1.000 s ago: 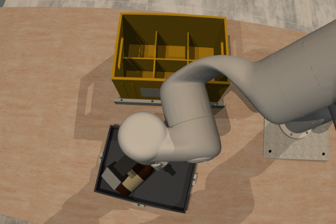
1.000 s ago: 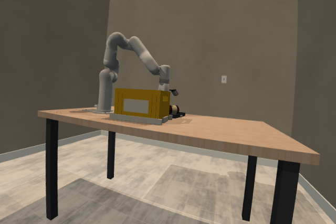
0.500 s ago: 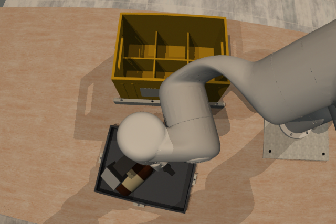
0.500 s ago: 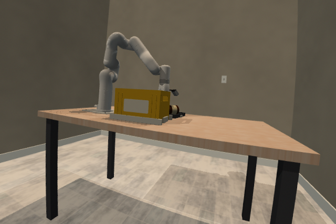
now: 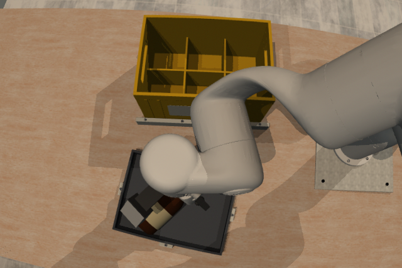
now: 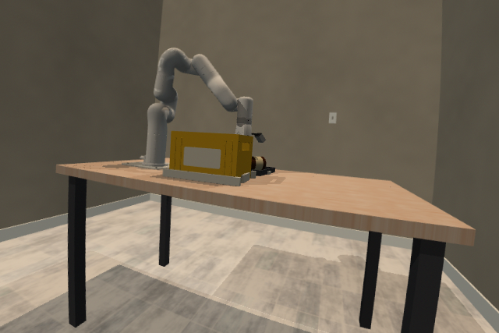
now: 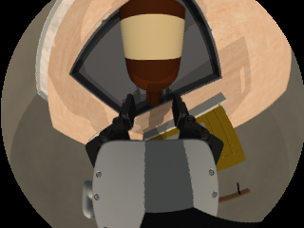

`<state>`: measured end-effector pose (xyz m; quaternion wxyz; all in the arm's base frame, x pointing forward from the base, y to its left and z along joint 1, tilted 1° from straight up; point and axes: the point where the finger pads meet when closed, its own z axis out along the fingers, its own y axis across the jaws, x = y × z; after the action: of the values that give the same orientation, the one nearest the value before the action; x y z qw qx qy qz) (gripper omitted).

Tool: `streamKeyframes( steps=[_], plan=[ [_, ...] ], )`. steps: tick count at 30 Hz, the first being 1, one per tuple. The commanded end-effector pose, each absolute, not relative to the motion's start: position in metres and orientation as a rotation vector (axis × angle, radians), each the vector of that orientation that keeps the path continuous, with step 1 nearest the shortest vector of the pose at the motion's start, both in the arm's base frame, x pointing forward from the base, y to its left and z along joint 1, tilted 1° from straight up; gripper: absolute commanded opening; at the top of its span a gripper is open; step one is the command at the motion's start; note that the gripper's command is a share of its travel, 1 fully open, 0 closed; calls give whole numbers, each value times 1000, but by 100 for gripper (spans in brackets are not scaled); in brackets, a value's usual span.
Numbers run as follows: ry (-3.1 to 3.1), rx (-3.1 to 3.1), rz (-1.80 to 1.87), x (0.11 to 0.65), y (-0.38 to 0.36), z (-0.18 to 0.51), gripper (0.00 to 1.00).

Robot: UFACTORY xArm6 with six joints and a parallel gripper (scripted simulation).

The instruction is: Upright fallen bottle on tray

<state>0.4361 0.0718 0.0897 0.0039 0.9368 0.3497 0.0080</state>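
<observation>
The brown bottle (image 5: 160, 214) with a cream label lies on its side in the dark tray at the front of the table. In the wrist view the bottle (image 7: 154, 41) points its neck at me, and my gripper (image 7: 153, 100) is open with one fingertip on each side of the neck, not clamped. From above, the gripper (image 5: 191, 198) is mostly hidden under the arm. From the side, the bottle (image 6: 259, 161) shows just past the crate's end, lying on the tray (image 6: 267, 169).
The yellow divided crate (image 5: 204, 64) stands on its grey base just behind the tray, and shows from the side (image 6: 209, 154) too. A grey and dark block (image 5: 136, 208) shows left of the bottle from above; it is part of my own hand. The arm's base plate (image 5: 353, 171) is at the right.
</observation>
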Motion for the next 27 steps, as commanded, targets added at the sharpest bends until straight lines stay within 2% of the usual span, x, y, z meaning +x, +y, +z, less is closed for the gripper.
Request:
streamKeyframes(
  steps=[1, 27],
  plan=[
    [1096, 2935, 32, 437, 72, 91, 65],
    [1096, 2935, 32, 438, 72, 77, 65]
  ],
)
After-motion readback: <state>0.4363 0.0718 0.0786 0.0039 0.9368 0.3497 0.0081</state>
